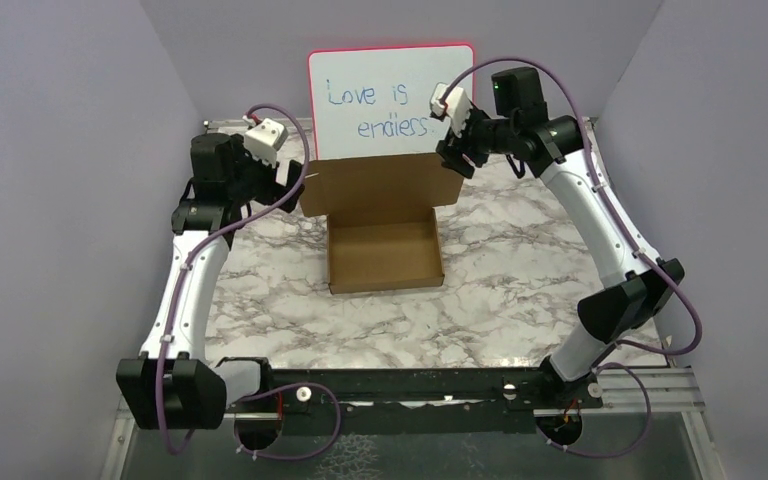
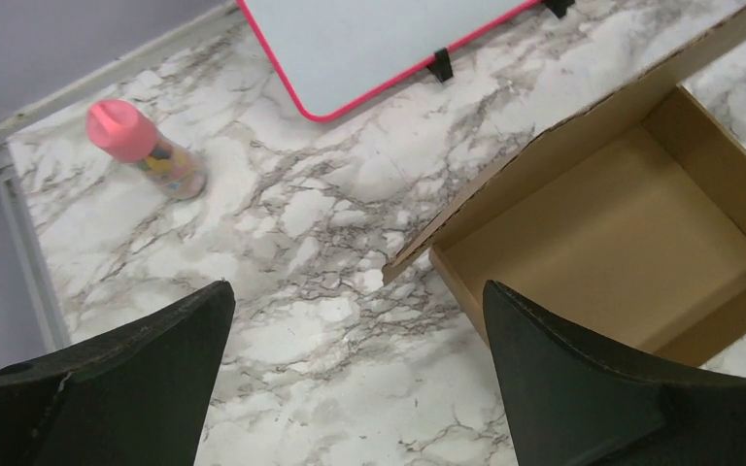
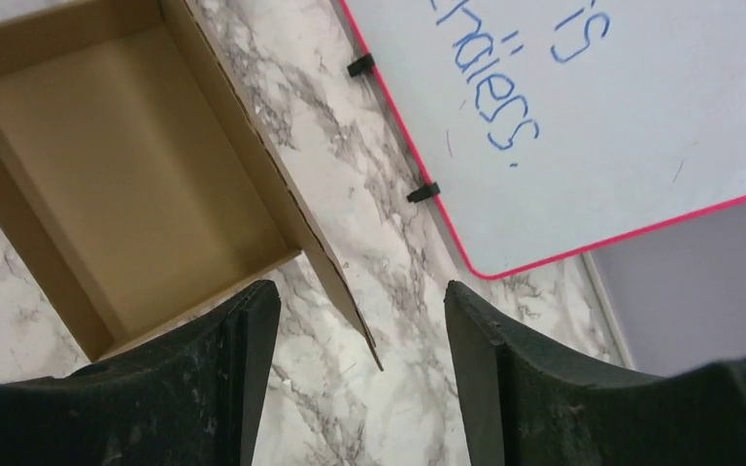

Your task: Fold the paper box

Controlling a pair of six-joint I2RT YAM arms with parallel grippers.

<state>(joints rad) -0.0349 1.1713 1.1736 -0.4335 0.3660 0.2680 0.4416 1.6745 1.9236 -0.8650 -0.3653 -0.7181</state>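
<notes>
The top camera looked down from high behind the arms [image 1: 195, 280] over the whole tabletop [image 1: 520, 300], while both wrist cameras peered steeply down from close above it, sharing the paper box [image 2: 622, 233] and whiteboard [image 2: 379, 39].

— Reading anything?
— Reading "Love is endless." in blue handwriting, running over two lines on the red-framed whiteboard [image 1: 390, 100]: "Love is" above, "endless." below.
— Showing up from the wrists too?
— Showing only partly from the right wrist: "is" and most of "endless.", lying tilted across the view.
— Making out the label on the pink bottle [image 2: 146, 148]?
— Seeing only patches of colour there; blurring too much for reading.
</notes>
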